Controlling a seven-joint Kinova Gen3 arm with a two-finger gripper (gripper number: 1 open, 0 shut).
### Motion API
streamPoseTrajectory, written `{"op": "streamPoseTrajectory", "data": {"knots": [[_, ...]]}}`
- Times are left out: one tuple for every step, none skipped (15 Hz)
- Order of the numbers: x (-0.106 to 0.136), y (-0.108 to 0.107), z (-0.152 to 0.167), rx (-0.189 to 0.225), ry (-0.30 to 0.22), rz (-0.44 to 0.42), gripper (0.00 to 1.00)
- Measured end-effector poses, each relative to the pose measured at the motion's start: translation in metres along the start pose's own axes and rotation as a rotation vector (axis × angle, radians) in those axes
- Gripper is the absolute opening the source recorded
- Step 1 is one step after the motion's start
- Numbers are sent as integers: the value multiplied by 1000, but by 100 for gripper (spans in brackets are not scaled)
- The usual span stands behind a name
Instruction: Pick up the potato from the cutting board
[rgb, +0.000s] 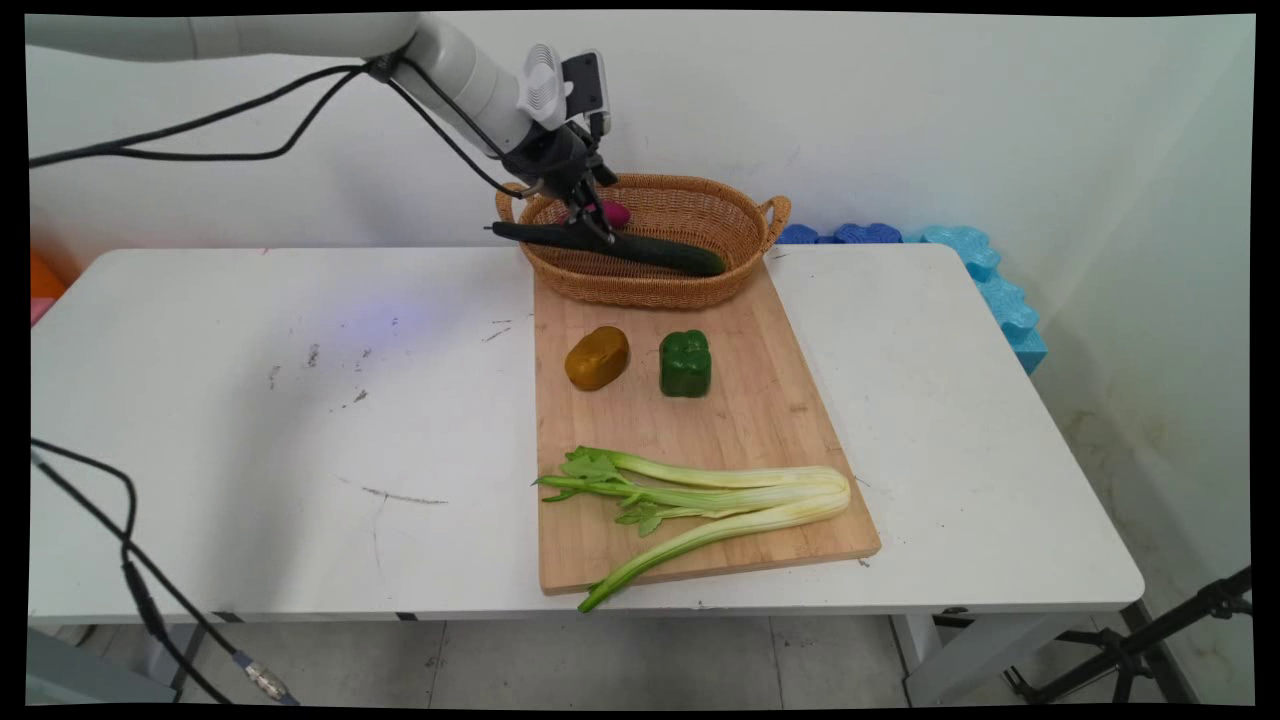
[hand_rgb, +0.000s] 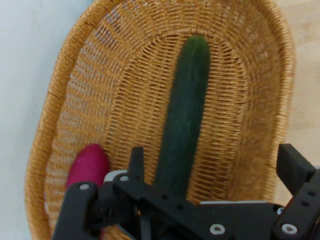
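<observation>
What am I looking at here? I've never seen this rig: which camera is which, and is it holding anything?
The white machine is a robot arm with a black two-finger gripper. The wide picture comes from a fixed camera above the white table; the close one comes from a camera on the hand, looking along the fingers. On the table lies a wooden board with a brown potato-like piece, a green pepper and celery. Behind them stands a wicker basket holding a cucumber and something magenta. The gripper is open above the cucumber, holding nothing.
</observation>
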Motion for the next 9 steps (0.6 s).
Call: {"op": "streamPoseTrajectory", "data": {"knots": [[1,5,-5,0,-2,-28,100],[1,12,-9,1,-5,-61,100],[1,17,-14,2,-9,-93,100],[1,21,-16,2,-12,-113,100],[1,27,-19,2,-15,-143,100],[0,33,-22,2,-19,-173,100],[-1,38,-23,1,-23,-199,100],[-2,44,-25,1,-27,-230,100],[-4,51,-26,-1,-32,-265,100]]}}
